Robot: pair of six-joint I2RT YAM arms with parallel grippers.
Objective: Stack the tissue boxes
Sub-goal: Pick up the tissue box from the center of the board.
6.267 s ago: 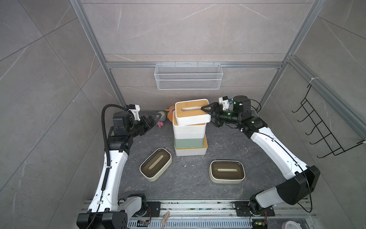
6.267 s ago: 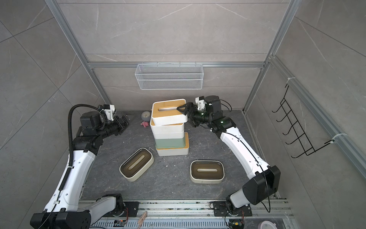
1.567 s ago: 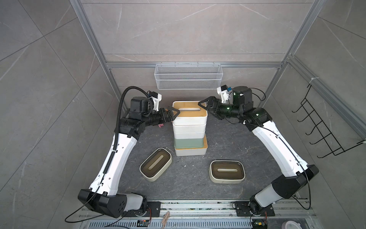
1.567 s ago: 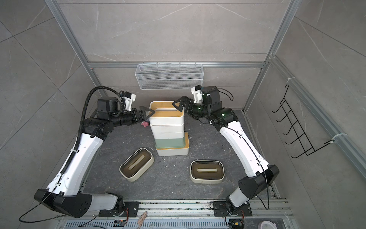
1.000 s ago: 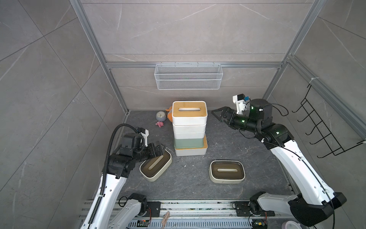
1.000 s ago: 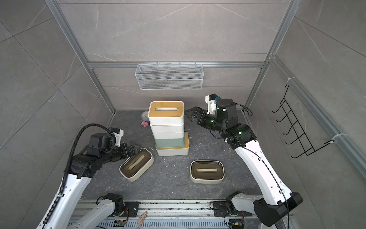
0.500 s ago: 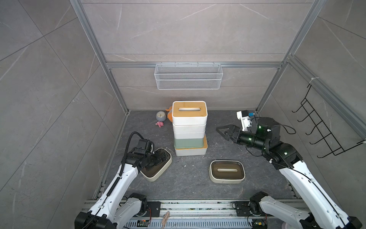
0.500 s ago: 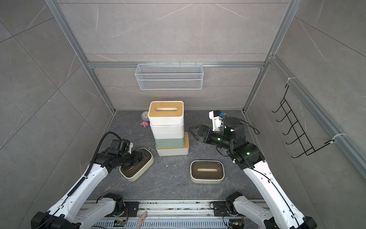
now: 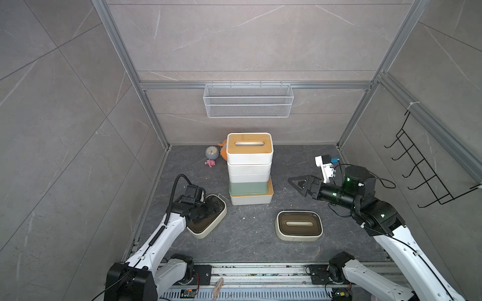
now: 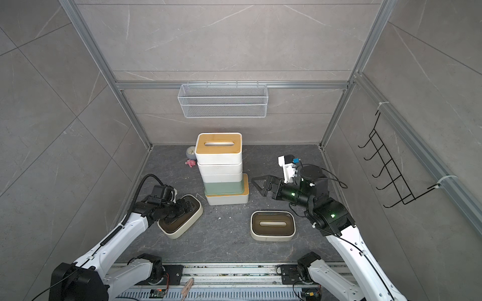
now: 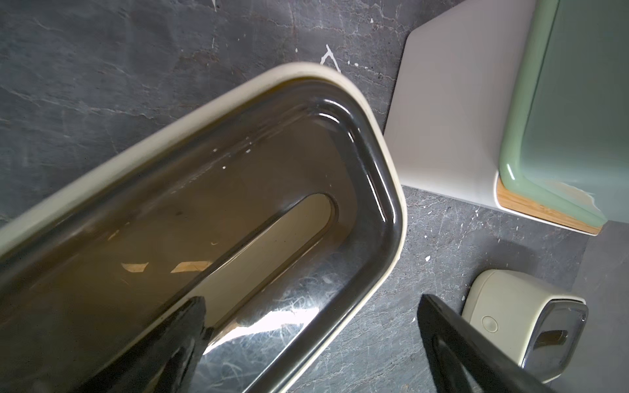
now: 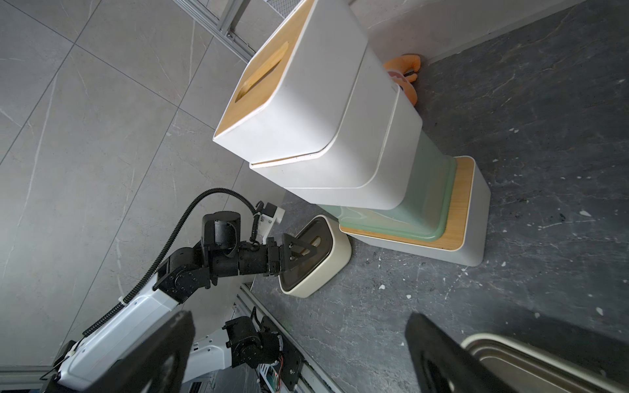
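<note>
A stack of several tissue boxes stands mid-floor: a bamboo-lidded white box (image 9: pixel 251 199) at the bottom, a mint green one (image 9: pixel 249 187), then white ones, with a bamboo lid (image 9: pixel 249 146) on top. Two cream boxes with dark-brown lids lie in front, the left cream box (image 9: pixel 208 224) (image 11: pixel 238 190) and the right cream box (image 9: pixel 298 225) (image 10: pixel 272 225). My left gripper (image 9: pixel 212 208) (image 11: pixel 310 299) is open, low over the left cream box. One finger hangs above the lid, the other outside its long rim. My right gripper (image 9: pixel 297 183) (image 12: pixel 299 316) hangs open and empty, right of the stack.
A white wire basket (image 9: pixel 247 100) hangs on the back wall. An orange toy (image 9: pixel 223 151), a grey clock (image 9: pixel 211 151) and a pink toy (image 9: pixel 210 163) sit behind the stack's left side. A black hook rack (image 9: pixel 430 169) is on the right wall.
My left arm swung down from beside the stack onto the left cream box. My right arm drew back from the stack's top and moved to the right. Both grippers stayed open.
</note>
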